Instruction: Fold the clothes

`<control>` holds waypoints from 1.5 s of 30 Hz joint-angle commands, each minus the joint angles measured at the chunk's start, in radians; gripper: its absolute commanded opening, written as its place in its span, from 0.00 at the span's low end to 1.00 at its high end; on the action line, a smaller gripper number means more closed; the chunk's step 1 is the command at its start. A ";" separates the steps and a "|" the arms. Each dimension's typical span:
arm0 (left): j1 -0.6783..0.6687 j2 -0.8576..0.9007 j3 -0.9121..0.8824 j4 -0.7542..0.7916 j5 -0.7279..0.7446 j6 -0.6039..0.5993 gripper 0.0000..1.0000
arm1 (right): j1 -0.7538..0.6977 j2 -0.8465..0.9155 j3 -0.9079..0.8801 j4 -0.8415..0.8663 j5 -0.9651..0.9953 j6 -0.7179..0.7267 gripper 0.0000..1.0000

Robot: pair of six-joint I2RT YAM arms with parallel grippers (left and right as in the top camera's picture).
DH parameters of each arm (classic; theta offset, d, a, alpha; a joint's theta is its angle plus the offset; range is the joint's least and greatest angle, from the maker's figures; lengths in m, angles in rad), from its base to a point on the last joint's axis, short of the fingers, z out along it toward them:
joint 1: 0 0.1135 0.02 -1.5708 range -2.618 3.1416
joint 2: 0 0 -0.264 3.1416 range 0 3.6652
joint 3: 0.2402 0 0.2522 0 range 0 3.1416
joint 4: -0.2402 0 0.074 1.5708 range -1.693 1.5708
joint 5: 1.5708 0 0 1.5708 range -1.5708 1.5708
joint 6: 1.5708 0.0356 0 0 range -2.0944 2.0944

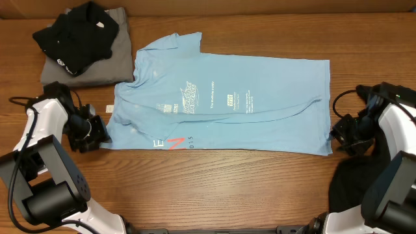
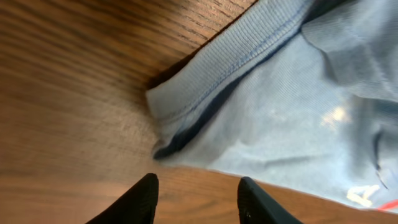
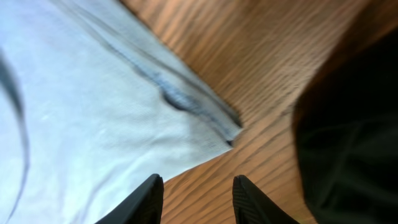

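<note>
A light blue T-shirt (image 1: 221,97) with printed lettering lies flat across the middle of the table, folded over along its length. My left gripper (image 1: 97,133) sits just off the shirt's lower left corner. In the left wrist view the left gripper (image 2: 198,186) is open over bare wood, with the shirt's (image 2: 280,106) hem just ahead. My right gripper (image 1: 338,135) sits just off the lower right corner. In the right wrist view the right gripper (image 3: 198,185) is open and empty, just short of the shirt's (image 3: 93,106) corner.
A black garment (image 1: 78,36) rests on a folded grey one (image 1: 114,62) at the back left. Another black garment (image 1: 354,185) lies at the front right beside the right arm, and in the right wrist view this black garment (image 3: 348,137) fills the right side.
</note>
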 commanded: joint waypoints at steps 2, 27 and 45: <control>-0.006 -0.002 -0.092 0.075 0.014 0.021 0.46 | -0.002 -0.025 0.003 0.002 -0.076 -0.026 0.41; 0.095 -0.003 -0.081 0.087 -0.063 -0.104 0.04 | 0.006 -0.024 -0.193 0.109 -0.134 0.002 0.34; 0.096 -0.003 -0.080 0.082 -0.064 -0.093 0.04 | -0.011 -0.025 -0.230 0.229 -0.065 0.035 0.04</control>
